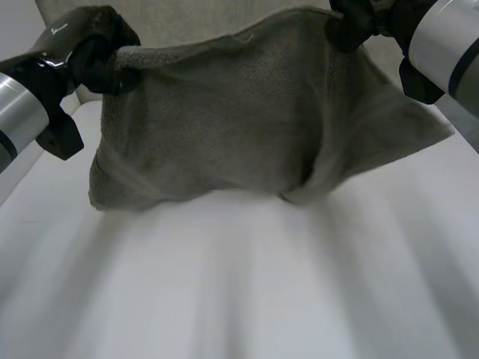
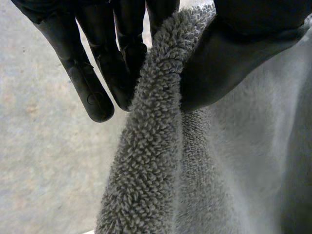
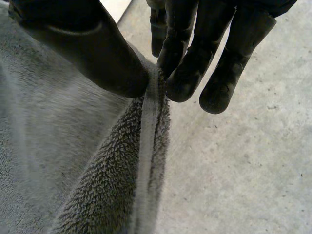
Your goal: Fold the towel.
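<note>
A grey-green towel (image 1: pixel 247 120) hangs lifted above the white table (image 1: pixel 239 284), spread between both hands, its lower edge sagging near the tabletop. My left hand (image 1: pixel 97 56) pinches the towel's upper left corner; in the left wrist view the thumb (image 2: pixel 229 53) presses the looped cloth (image 2: pixel 151 146) against the fingers (image 2: pixel 117 53). My right hand (image 1: pixel 352 26) grips the upper right corner; the right wrist view shows the thumb (image 3: pixel 92 48) and fingers (image 3: pixel 195 53) clamped on the towel's hemmed edge (image 3: pixel 148 146).
Bare white tabletop stretches in front of the hanging towel. A grey concrete wall stands beyond the table, seen past both hands. The right side of the towel (image 1: pixel 419 127) fans out toward the right arm.
</note>
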You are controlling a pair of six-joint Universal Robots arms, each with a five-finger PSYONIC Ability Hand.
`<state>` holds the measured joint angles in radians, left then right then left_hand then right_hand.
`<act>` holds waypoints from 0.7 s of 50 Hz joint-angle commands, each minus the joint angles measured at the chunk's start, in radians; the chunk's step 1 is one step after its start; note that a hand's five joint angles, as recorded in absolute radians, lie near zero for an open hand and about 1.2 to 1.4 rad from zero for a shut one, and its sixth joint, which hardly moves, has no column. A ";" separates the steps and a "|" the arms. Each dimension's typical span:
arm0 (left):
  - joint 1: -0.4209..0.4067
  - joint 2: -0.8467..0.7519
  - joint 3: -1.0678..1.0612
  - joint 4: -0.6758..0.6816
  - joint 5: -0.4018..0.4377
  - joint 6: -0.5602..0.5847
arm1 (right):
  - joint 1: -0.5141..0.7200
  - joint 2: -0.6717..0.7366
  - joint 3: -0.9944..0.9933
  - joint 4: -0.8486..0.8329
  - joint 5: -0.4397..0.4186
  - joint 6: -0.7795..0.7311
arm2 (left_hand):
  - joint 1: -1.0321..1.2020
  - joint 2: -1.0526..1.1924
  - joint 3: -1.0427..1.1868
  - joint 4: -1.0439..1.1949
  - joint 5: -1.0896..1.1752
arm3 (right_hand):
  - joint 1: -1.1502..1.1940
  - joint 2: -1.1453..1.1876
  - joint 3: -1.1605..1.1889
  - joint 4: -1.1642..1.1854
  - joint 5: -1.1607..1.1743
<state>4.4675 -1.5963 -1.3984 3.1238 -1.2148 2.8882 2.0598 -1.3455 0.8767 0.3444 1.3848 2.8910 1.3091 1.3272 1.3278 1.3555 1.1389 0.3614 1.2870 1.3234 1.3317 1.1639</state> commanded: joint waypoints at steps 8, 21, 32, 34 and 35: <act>-0.019 -0.192 -0.183 0.042 -0.002 -0.004 | 0.016 0.164 0.215 0.015 -0.032 -0.197 | 0.087 0.069 0.068 0.041 0.083 | 1.035 0.109 0.073 0.065 0.058; -0.027 -0.359 -0.231 0.050 -0.006 0.235 | -0.017 0.247 0.481 -0.194 -0.013 -0.193 | 0.087 0.069 0.068 0.041 0.083 | 0.520 -0.406 -0.442 -0.451 -0.457; -0.027 -0.358 -0.237 0.071 -0.008 0.236 | -0.049 0.308 0.536 -0.237 0.020 -0.194 | 0.076 0.058 0.057 0.029 0.071 | 0.141 -0.785 -0.821 -0.830 -0.836; -0.027 -0.360 -0.241 0.081 -0.009 0.236 | -0.055 0.308 0.539 -0.240 0.022 -0.194 | 0.076 0.058 0.057 0.029 0.071 | 0.135 -0.791 -0.827 -0.836 -0.842; -0.027 -0.360 -0.244 0.088 -0.009 0.238 | -0.067 0.310 0.542 -0.251 0.022 -0.194 | 0.076 0.058 0.057 0.029 0.071 | 0.132 -0.794 -0.830 -0.839 -0.845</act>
<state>4.4408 -1.9573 -1.6309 3.1867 -1.2232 3.1289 2.0215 -1.0474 1.4145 0.1054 1.3953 2.6977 1.3218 1.3273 1.3281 1.3595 1.1390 0.5292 0.5482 0.5436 0.5457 0.3419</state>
